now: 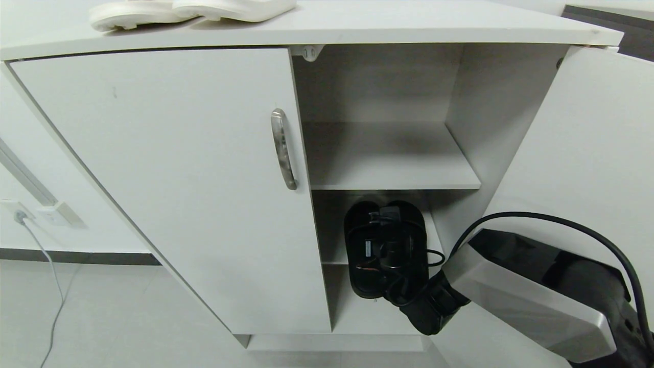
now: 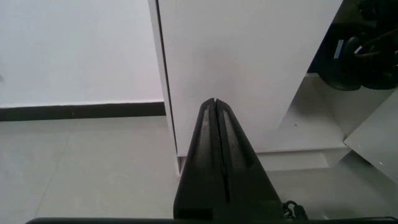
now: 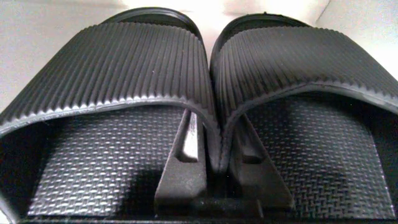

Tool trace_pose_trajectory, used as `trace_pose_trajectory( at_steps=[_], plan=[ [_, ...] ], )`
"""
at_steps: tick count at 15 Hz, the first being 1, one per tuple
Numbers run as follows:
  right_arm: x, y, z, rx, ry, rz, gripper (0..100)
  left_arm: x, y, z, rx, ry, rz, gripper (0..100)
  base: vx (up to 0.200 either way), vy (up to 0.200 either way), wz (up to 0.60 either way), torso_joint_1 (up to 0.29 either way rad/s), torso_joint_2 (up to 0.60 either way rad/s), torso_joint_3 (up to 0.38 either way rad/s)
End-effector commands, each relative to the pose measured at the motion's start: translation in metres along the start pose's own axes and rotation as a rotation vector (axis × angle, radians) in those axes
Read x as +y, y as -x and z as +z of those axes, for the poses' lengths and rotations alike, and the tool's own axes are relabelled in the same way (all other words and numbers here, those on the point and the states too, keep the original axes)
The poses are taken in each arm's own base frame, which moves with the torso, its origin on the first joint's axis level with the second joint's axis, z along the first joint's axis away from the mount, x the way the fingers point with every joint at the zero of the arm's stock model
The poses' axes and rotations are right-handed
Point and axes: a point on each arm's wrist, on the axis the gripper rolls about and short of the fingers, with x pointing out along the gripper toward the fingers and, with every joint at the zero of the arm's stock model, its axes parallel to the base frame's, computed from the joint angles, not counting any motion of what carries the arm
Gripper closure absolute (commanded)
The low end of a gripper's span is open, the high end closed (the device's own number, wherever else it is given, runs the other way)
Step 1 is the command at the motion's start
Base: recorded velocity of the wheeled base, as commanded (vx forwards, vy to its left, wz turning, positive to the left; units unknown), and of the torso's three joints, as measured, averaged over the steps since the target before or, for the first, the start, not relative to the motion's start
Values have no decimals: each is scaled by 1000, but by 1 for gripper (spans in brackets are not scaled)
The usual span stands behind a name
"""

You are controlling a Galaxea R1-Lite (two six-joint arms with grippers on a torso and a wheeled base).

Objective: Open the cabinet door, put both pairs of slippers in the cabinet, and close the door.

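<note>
A pair of black slippers (image 1: pixel 386 250) hangs side by side inside the cabinet's lower compartment, under the middle shelf (image 1: pixel 393 163). My right gripper (image 3: pixel 214 134) is shut on the black slippers (image 3: pixel 205 81), pinching their two touching inner walls. A pair of white slippers (image 1: pixel 189 13) lies on the cabinet top (image 1: pixel 409 28). The right door (image 1: pixel 587 143) stands swung open; the left door (image 1: pixel 168 179) with its metal handle (image 1: pixel 283 148) is shut. My left gripper (image 2: pixel 214 102) is shut on nothing, low above the floor in front of the left door (image 2: pixel 242 56).
The upper compartment holds nothing. A wall socket with a grey cable (image 1: pixel 18 214) sits on the left, the cable trailing over the light tiled floor (image 1: pixel 102 317). The open right door stands close beside my right arm.
</note>
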Motion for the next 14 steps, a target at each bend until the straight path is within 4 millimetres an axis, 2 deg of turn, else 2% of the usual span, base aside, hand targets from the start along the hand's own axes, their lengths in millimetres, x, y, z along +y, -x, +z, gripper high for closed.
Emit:
trace_pose_trajectory(
  at_steps=[1,14],
  plan=[
    [-1,-11,-2,8,-11,5,100,0,0,0,1,-1,-1,100,0,0,0,0,0,0],
    [-2,-57,17,-5,-55,-10,100,0,0,0,1,-1,-1,100,0,0,0,0,0,0]
  ],
)
